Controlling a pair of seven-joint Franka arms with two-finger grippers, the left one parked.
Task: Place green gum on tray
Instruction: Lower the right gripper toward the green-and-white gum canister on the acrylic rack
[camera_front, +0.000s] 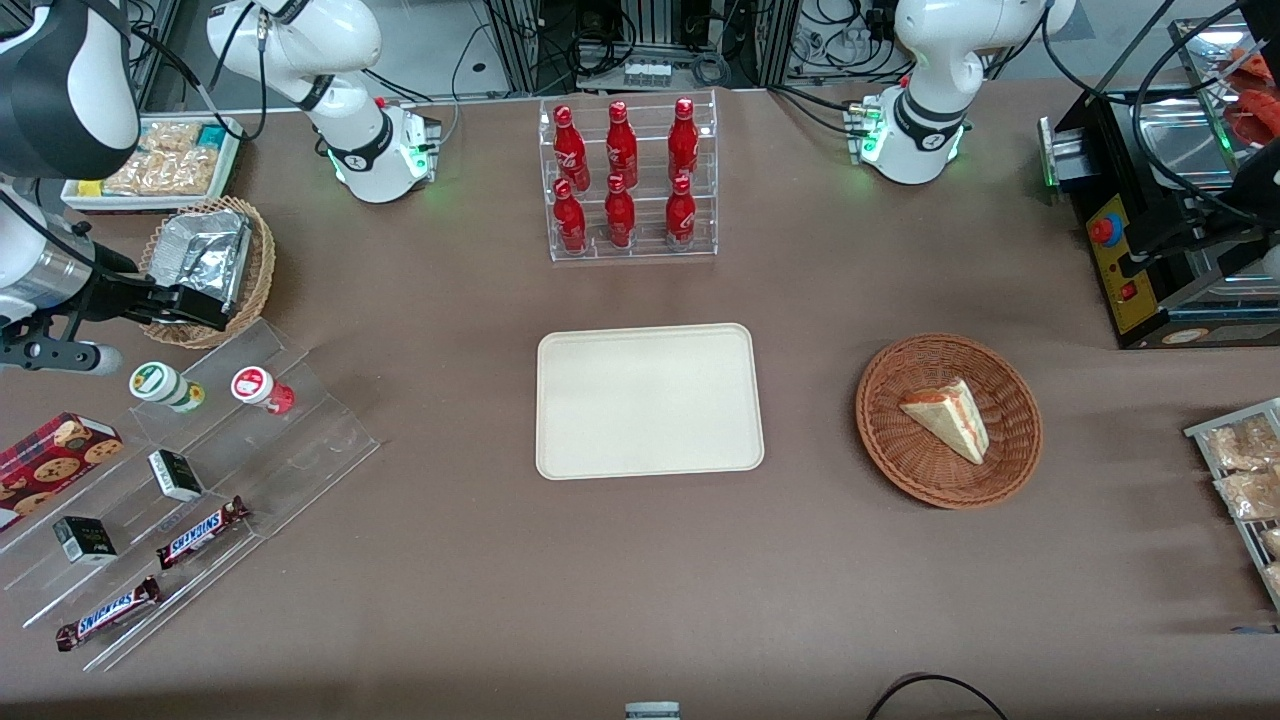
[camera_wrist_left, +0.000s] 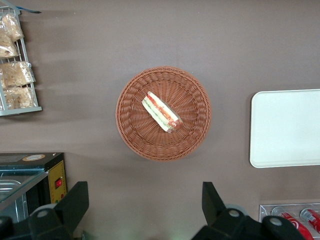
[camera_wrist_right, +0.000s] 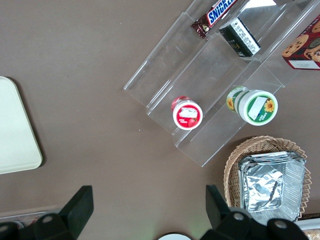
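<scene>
The green gum (camera_front: 162, 385) is a small bottle with a white lid and a green-yellow label. It stands on the top step of the clear acrylic shelf (camera_front: 300, 440), beside the red-lidded bottle (camera_front: 260, 387). It also shows in the right wrist view (camera_wrist_right: 254, 105). The cream tray (camera_front: 648, 400) lies flat and bare at the table's middle, and its edge shows in the right wrist view (camera_wrist_right: 15, 130). My right gripper (camera_front: 205, 308) is open and empty. It hovers by the rim of the foil-filled wicker basket, a little farther from the front camera than the gum; its midpoint in the wrist view (camera_wrist_right: 149, 205) is over bare table.
A wicker basket of foil containers (camera_front: 205, 260) sits beside the shelf. Snickers bars (camera_front: 200, 532) and small dark boxes (camera_front: 175, 474) lie on lower steps, a cookie box on the top one. A cola rack (camera_front: 628, 180) stands farther back. A basket with a sandwich (camera_front: 948, 420) lies toward the parked arm's end.
</scene>
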